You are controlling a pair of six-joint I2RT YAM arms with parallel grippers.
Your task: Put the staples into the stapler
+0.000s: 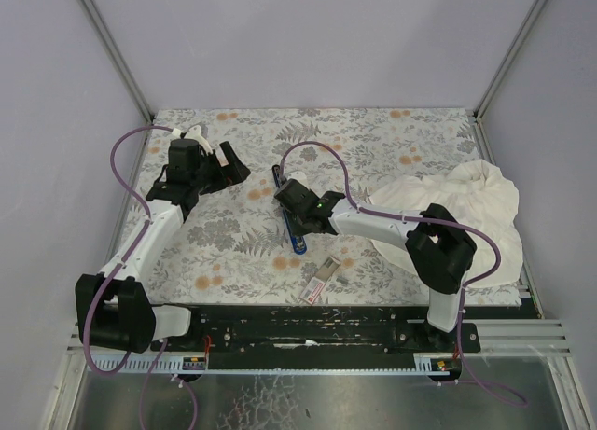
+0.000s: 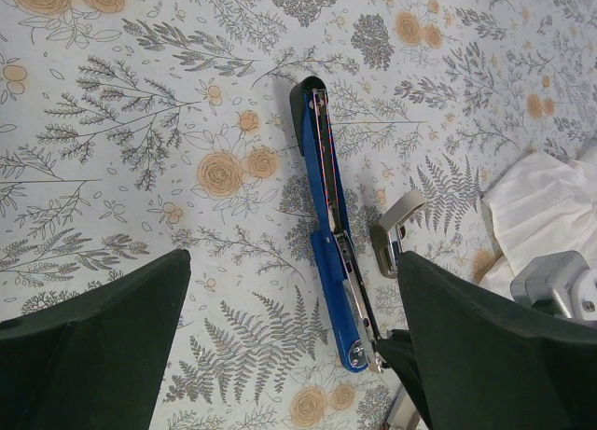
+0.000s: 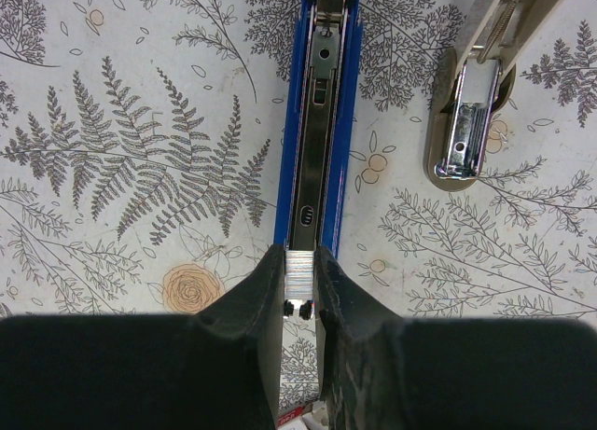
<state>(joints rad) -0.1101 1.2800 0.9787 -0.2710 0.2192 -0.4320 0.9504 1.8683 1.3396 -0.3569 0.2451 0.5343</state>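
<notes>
The blue stapler (image 1: 284, 195) lies open on the floral mat, its metal channel (image 3: 317, 141) facing up. My right gripper (image 3: 299, 259) is shut on a short silver strip of staples (image 3: 299, 273), held over the near end of the channel. It also shows in the top view (image 1: 295, 223). The white staple box with a red label (image 1: 315, 287) and the small grey-tan tray (image 1: 328, 267) lie near the front edge. My left gripper (image 1: 238, 166) is open and empty, hovering at the far left. Its view shows the stapler (image 2: 326, 215) lengthwise.
A small beige and metal part with a spring (image 3: 464, 131) lies just right of the stapler, also seen from the left wrist (image 2: 395, 230). A big white cloth (image 1: 466, 206) is heaped at the right. Grey walls close in the mat.
</notes>
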